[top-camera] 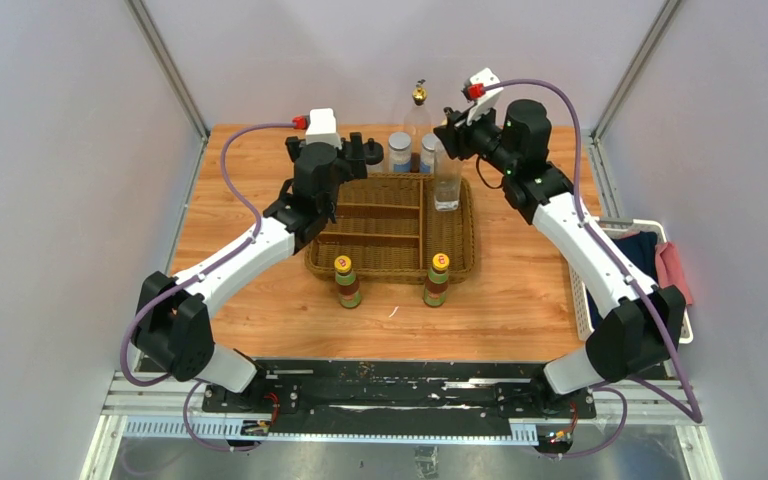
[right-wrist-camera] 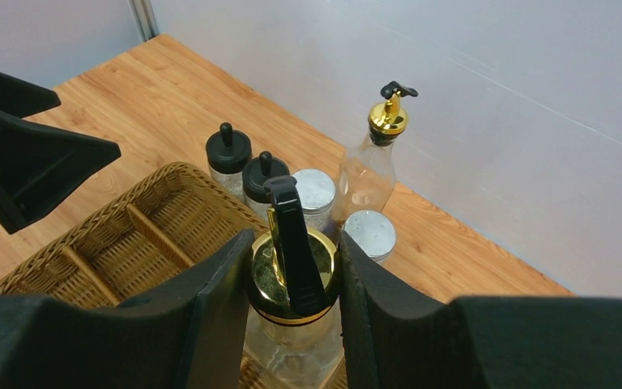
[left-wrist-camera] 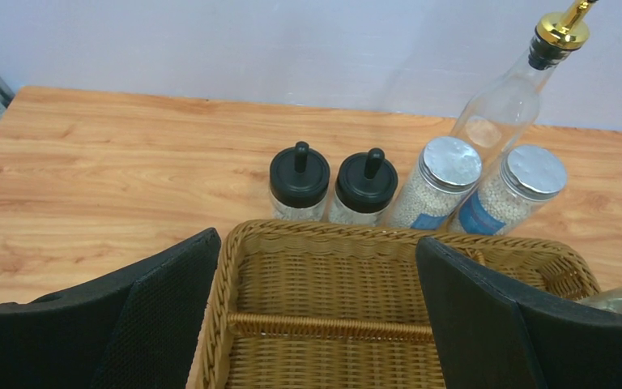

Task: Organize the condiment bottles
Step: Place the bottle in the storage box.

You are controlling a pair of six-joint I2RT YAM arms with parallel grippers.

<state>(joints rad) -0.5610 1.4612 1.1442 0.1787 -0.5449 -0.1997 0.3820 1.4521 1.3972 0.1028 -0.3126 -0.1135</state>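
A wicker basket (top-camera: 390, 262) with dividers sits mid-table. Two yellow-capped bottles (top-camera: 347, 281) (top-camera: 437, 279) stand in front of it. Behind it stand two black-capped jars (left-wrist-camera: 300, 174) (left-wrist-camera: 367, 180), two grey-lidded jars (left-wrist-camera: 449, 162) (left-wrist-camera: 534, 170) and one tall gold-topped bottle (left-wrist-camera: 498, 109). My right gripper (right-wrist-camera: 296, 239) is shut on the gold cap of the second tall clear bottle (right-wrist-camera: 291, 279), held upright at the basket's right compartment (top-camera: 447, 185). I cannot tell whether it touches the bottom. My left gripper (left-wrist-camera: 316, 241) is open and empty over the basket's back left corner.
A white bin (top-camera: 682, 330) with dark and pink cloths hangs off the table's right edge. The rear wall stands close behind the row of bottles. Metal frame posts rise at both back corners. Bare wood lies to the left and right of the basket.
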